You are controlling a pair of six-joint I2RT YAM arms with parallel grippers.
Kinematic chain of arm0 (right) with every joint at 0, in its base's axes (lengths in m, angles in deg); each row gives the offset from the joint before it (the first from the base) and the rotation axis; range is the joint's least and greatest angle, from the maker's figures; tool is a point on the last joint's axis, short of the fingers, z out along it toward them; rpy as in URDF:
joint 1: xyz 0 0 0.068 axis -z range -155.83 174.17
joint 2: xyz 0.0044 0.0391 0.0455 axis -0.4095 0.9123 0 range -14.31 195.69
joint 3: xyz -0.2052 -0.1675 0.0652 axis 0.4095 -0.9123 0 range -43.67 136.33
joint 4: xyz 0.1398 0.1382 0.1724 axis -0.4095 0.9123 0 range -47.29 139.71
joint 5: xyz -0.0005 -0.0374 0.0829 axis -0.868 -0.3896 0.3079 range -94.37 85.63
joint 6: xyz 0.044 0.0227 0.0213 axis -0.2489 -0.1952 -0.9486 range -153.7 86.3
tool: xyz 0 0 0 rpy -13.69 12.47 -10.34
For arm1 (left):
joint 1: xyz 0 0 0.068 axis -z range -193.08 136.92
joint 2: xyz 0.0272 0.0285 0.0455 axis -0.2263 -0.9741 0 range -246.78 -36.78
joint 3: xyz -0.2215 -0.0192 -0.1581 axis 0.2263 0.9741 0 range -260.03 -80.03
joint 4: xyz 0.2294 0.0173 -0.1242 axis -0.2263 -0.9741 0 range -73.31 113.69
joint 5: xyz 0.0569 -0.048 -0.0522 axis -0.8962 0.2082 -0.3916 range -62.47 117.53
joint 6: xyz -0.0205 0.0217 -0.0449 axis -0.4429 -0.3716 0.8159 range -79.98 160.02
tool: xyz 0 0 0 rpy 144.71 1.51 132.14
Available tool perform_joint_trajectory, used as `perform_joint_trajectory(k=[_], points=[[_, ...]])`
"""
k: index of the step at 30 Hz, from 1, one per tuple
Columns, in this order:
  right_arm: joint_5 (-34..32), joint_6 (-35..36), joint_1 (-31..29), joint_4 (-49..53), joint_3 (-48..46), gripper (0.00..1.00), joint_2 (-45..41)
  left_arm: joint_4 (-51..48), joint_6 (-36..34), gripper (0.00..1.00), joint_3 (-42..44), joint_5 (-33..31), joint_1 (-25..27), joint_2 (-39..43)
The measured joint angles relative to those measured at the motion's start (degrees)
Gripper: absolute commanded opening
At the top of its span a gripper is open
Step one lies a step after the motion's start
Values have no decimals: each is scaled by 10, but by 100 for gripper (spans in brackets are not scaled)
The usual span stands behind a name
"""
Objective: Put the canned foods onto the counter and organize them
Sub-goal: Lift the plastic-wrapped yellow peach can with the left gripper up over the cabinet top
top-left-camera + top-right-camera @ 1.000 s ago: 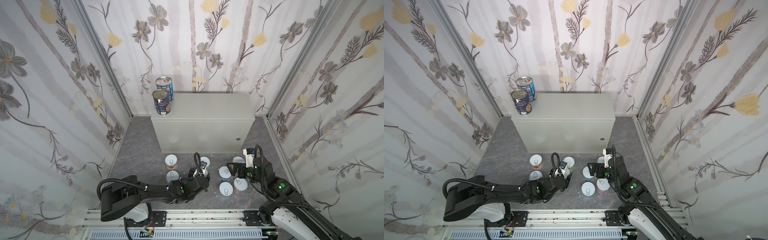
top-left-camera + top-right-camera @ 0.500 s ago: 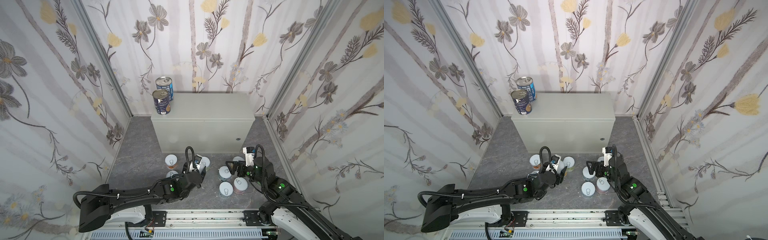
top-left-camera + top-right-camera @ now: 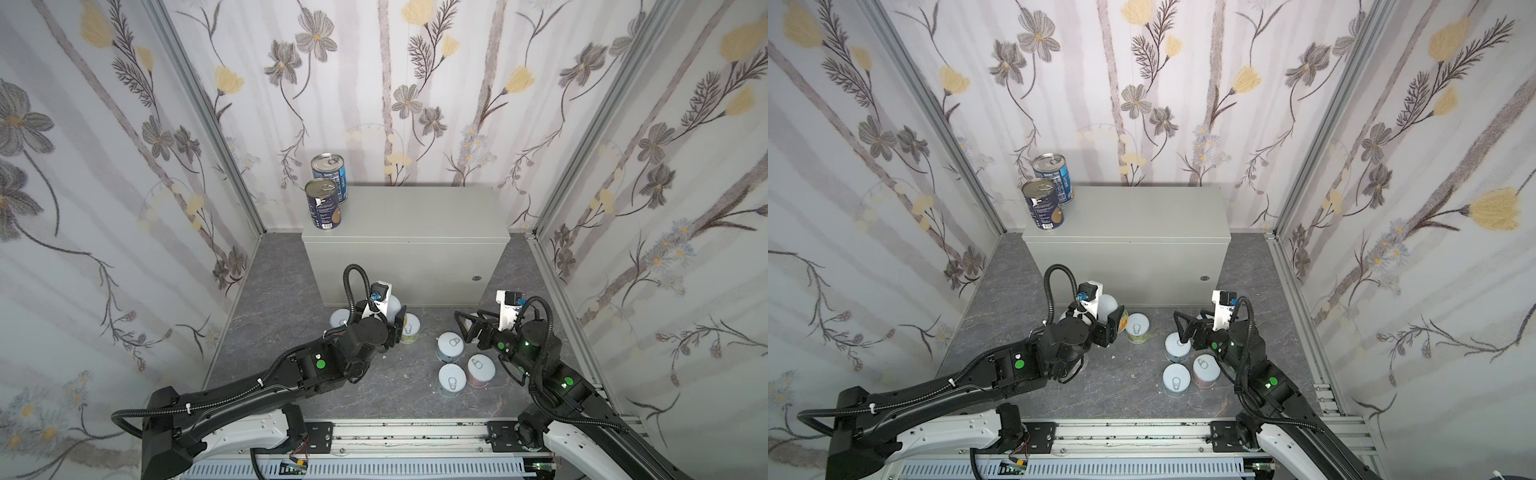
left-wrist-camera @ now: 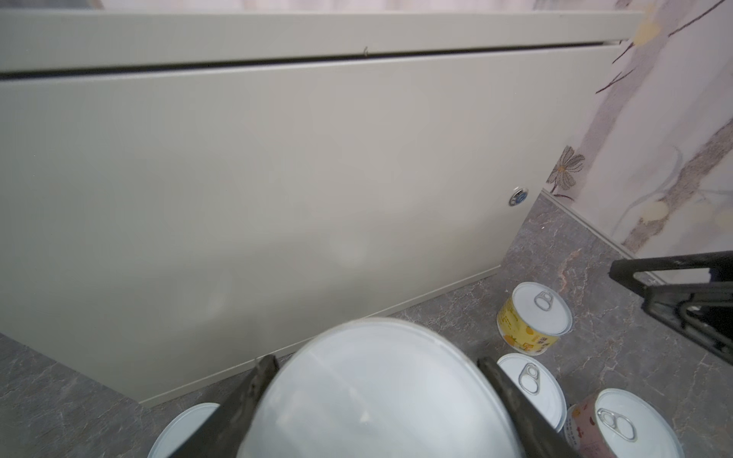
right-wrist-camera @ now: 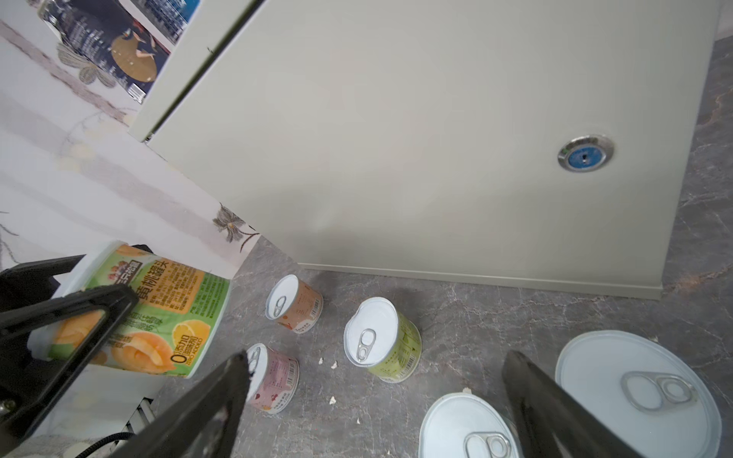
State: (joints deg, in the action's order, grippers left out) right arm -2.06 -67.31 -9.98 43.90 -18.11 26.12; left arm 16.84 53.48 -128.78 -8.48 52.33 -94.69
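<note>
Note, at 5 o'clock, three white-lidded cans [image 3: 451, 345] upright on the floor [image 3: 291, 299] by the right gripper [image 3: 464, 326], spread wide and empty; at 6 o'clock, the left gripper [image 4: 375, 365] clamped on a raised short can [image 4: 377, 404]; beyond, the counter [image 3: 415, 216] bearing two dark-blue cans [image 3: 323, 203] at 11 o'clock.

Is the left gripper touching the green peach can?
Touching. The left wrist view shows the left gripper closed on the peach can, both fingers flush against its sides with no gap.
</note>
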Motion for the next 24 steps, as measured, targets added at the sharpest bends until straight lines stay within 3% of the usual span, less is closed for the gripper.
perform_joint_trajectory(k=[9, 17, 24], points=[[18, -4, 0, -97, -22, 100, -19, -56, -45, 0, -104, 37, -13, -1], [18, -19, 0, -156, -49, 100, -17, -119, -73, 0, -247, 109, -53, -67], [-2, -34, 0, -205, -64, 100, -15, -143, -102, 0, -316, 138, -82, -128]])
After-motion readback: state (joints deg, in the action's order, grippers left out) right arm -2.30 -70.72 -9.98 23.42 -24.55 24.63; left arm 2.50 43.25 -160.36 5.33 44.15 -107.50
